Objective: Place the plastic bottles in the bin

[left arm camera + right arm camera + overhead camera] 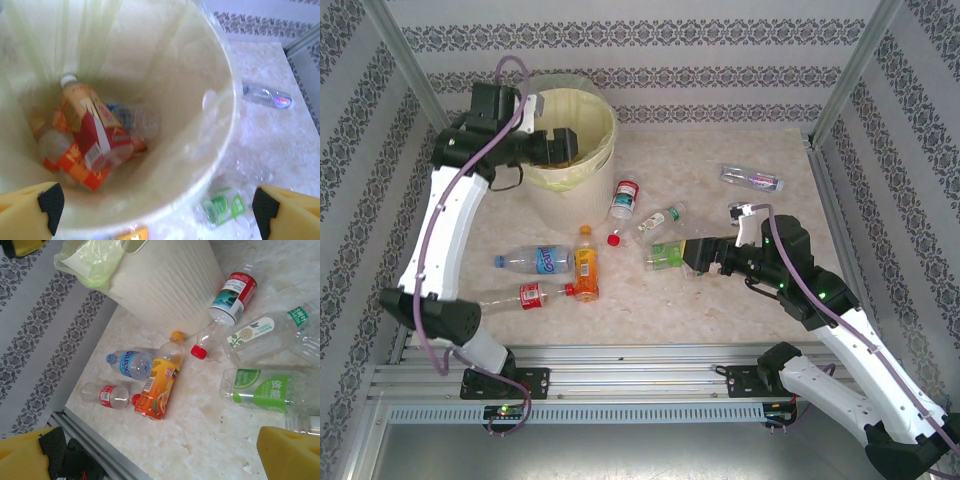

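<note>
Several plastic bottles (95,135), one with an orange-and-red label, are heaped inside the round, bag-lined cream bin (560,205), above which the left gripper (563,147) is held spread and empty. At least eight more are scattered on the marbled table (720,310), where the right gripper (695,256) is likewise parted, grasping nothing.

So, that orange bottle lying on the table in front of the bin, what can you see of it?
The orange bottle is a small clear plastic drink bottle with an orange cap and an orange-yellow wrap label showing fruit. It lies on its side on the marble-look table, cap end close to the foot of the bin; whether they touch is unclear. The blue-label bottle lies close beside its shoulder, and the red cap of the red-label bottle sits against its base end.
</note>
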`<action>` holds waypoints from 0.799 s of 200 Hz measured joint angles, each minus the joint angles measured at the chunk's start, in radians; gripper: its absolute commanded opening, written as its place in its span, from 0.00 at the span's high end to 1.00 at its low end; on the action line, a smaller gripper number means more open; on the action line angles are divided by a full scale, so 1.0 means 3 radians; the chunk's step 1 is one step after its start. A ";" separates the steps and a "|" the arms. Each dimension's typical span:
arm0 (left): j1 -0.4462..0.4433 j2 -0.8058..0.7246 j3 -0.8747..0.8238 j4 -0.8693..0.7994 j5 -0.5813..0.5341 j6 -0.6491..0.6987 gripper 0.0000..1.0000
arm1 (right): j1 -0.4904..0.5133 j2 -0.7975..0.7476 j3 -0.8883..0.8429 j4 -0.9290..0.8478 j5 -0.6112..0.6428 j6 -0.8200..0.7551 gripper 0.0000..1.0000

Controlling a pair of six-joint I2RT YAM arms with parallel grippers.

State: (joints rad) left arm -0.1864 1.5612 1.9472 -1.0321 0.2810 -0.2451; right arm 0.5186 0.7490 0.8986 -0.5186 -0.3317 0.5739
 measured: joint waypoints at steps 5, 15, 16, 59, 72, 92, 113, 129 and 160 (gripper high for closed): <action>-0.0038 -0.0094 -0.0107 -0.0001 -0.0013 -0.0015 0.00 | 0.0000 0.0006 -0.0003 0.0000 -0.0008 0.0000 0.02; -0.0126 -0.0281 -0.0322 0.0013 -0.0031 -0.0051 0.00 | 0.0000 0.0025 -0.0003 0.0008 -0.0031 0.0000 0.02; -0.0134 -0.0296 -0.0341 0.0017 -0.0032 -0.0057 0.00 | 0.0000 0.0027 -0.0003 0.0009 -0.0032 0.0000 0.02; -0.0533 -0.0959 -0.1286 0.0056 -0.0242 -0.0301 0.00 | 0.0000 0.0175 -0.0001 0.0065 -0.0125 -0.0001 0.02; -0.0637 -0.1061 -0.1514 0.0071 -0.0294 -0.0387 0.00 | 0.0000 0.0230 -0.0001 0.0084 -0.0159 0.0000 0.02; -0.0773 -0.1161 -0.1905 0.0116 -0.0371 -0.0552 0.00 | 0.0001 0.0294 -0.0001 0.0117 -0.0202 0.0003 0.02; -0.0876 -0.1190 -0.2267 0.0177 -0.0421 -0.0730 0.00 | 0.0003 0.0312 -0.0001 0.0131 -0.0228 0.0013 0.02; -0.0928 -0.1186 -0.2505 0.0271 -0.0445 -0.0867 0.00 | 0.0004 0.0312 -0.0001 0.0139 -0.0251 0.0013 0.02; -0.0952 -0.1115 -0.2843 0.0498 -0.0439 -0.1097 0.01 | 0.0004 0.0362 -0.0001 0.0135 -0.0273 0.0011 0.02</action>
State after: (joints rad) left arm -0.4721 1.2266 1.0943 -0.8825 0.1493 -0.5743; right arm 0.5198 0.8577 0.8982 -0.4782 -0.4137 0.5774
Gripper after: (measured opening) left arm 0.995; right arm 0.982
